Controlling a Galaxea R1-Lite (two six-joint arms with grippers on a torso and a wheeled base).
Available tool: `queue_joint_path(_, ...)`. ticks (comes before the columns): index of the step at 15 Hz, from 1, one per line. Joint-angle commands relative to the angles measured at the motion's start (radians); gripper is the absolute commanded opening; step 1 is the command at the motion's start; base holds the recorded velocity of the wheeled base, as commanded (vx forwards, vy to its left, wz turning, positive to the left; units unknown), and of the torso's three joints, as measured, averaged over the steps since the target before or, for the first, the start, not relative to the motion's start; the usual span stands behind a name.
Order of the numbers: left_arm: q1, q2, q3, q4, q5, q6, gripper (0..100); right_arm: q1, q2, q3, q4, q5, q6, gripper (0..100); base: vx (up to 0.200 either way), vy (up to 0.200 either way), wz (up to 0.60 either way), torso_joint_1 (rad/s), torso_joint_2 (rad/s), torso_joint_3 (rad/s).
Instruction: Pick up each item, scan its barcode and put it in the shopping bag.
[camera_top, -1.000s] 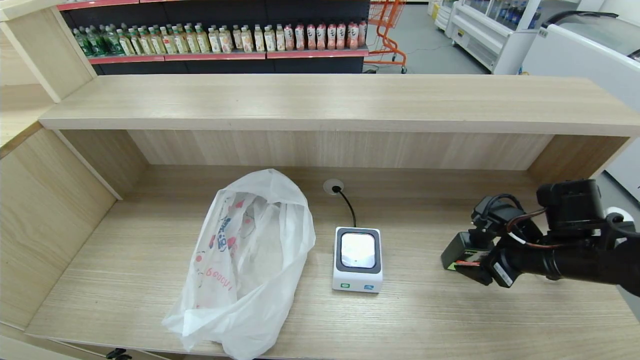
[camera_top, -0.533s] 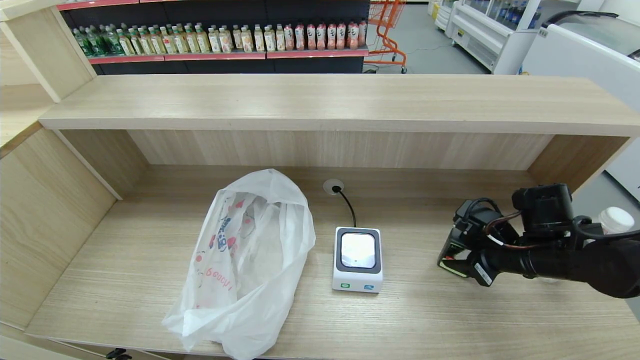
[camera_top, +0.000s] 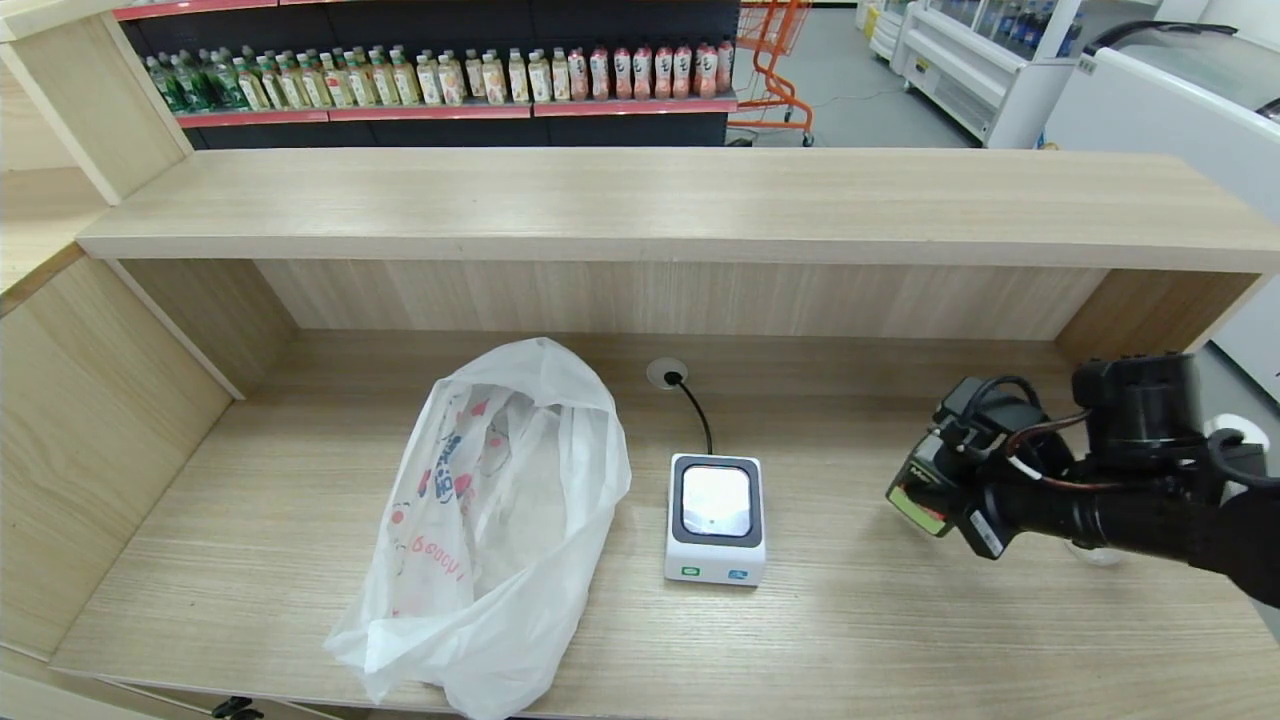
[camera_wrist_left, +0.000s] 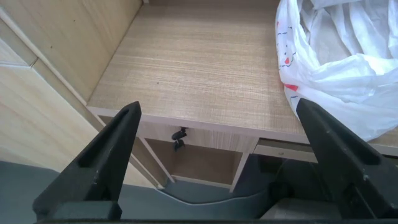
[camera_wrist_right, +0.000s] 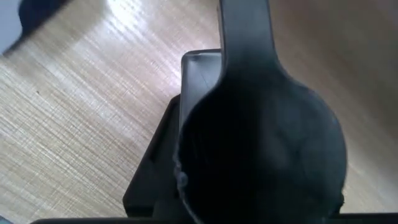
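- right gripper (camera_top: 943, 482): fingers clamped on a dark box (camera_top: 912, 500), held above the counter (camera_top: 850, 640) at its right side.
- dark box: tilted, with a green and red edge facing down and toward the scanner (camera_top: 715, 516). it sits right of the scanner, well apart from it and not over the scan window.
- scanner: white body with a dark-framed window facing up, at mid counter. a black cable (camera_top: 697, 412) runs from its back to a round port in the counter.
- shopping bag (camera_top: 490, 530): white plastic with red and blue print, slumped just left of the scanner. contents not discernible.
- left gripper (camera_wrist_left: 219, 109): fingers wide apart with nothing between them, hanging off the counter's near left edge (camera_wrist_left: 186, 121), the bag (camera_wrist_left: 336, 68) off to one side.
- white round lid (camera_top: 1238, 433): partly hidden behind the right arm.
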Motion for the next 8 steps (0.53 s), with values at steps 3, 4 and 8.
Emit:
queue_joint_path(3,0.000,0.000,0.000,0.000,0.001,0.000,100,-0.035,-0.412,0.104,-0.007,0.000,-0.106,0,0.000,0.000,0.00,0.000,0.00,0.000)
queue_joint_path(4,0.000,0.000,0.000,0.000,0.001,0.000,100,-0.043,-0.458,0.129,-0.041,0.006,-0.275,0,0.000,0.000,0.00,0.000,0.00,0.000)
queue_joint_path(8,0.000,0.000,0.000,0.000,0.001,0.000,100,-0.083,-0.395,0.137,-0.108,0.562,-0.980,0,0.000,0.000,0.00,0.000,0.00,0.000)
